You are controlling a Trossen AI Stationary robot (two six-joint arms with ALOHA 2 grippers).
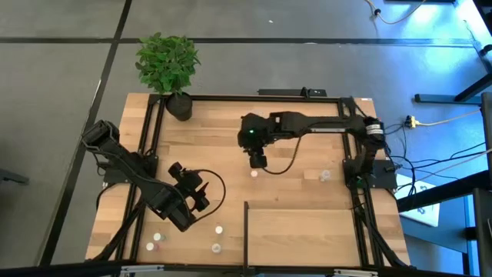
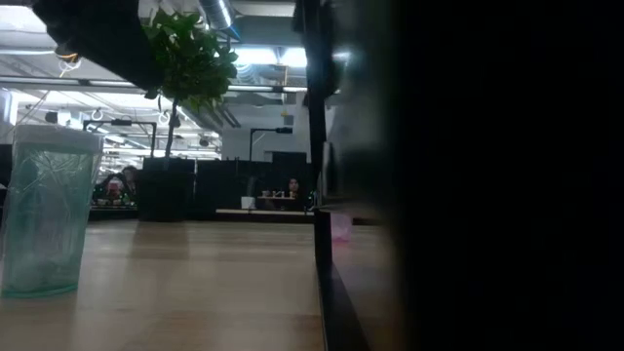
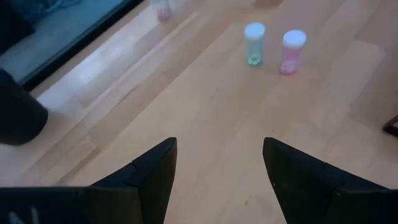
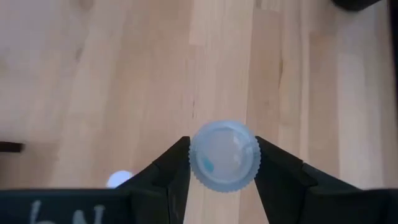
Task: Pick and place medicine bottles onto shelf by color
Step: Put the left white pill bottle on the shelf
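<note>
- High view: right claw [image 1: 257,161] hangs over mid-table, arm reaching in from the right-side base.
- Right wrist view: right claw [image 4: 222,158] clenched on a bottle [image 4: 224,155]; white ribbed cap sits between the two fingers [image 4: 171,168], both touching its sides.
- Same view: another white cap [image 4: 118,180] shows on the table just beside one finger, partly hidden.
- High view: a small white bottle [image 1: 254,174] lies on the table just under/in front of the right claw; a clear one [image 1: 324,176] is well off toward the right arm base.
- High view: left claw [image 1: 201,196] is raised over the left half of the table, angled toward the shelf [image 1: 307,231], whose black edge strip is near the fingertips.
- Left wrist view: left claw [image 3: 219,165] released, fingers [image 3: 155,165] spread wide, nothing between them, bare table [image 3: 205,112] under the gap.
- Left wrist view: green bottle [image 3: 254,43] and pink bottle [image 3: 292,51] stand upright ahead of the left claw, just beside each other, not touching, both white-capped; a third bottle [image 3: 163,9] farther off, cut by the frame edge.
- High view: more bottles [image 1: 217,229] are scattered near the left claw at the table's front-left; none on the shelf that I can tell.
- Low view: big translucent green bottle [image 2: 46,210] stands close to the camera; a pink one [image 2: 340,226] sits farther back by the black strip; the right half is blocked dark.
- High view: plant [image 1: 167,65] in a black pot at the far left corner, well apart from both claws.
</note>
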